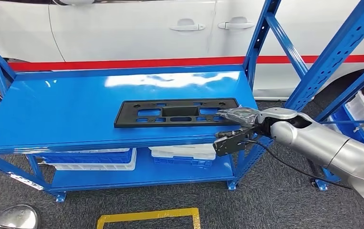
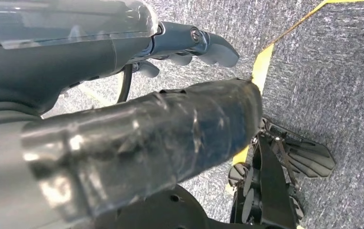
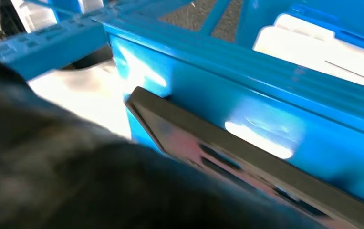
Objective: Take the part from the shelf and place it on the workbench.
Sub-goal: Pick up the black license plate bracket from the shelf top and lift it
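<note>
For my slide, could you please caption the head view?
Right hand at the end of a black part lying on the blue shelf.

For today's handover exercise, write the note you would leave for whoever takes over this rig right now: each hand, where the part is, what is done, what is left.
Right hand: at the right end of the black part; whether it grips it cannot be told.
Left hand: hangs over the carpet, fingers apart, holding nothing.
Part: lies flat on the blue shelf.
Done: right hand has reached the part.
Left: grip the part, take it off the shelf and place it on the workbench.
</note>
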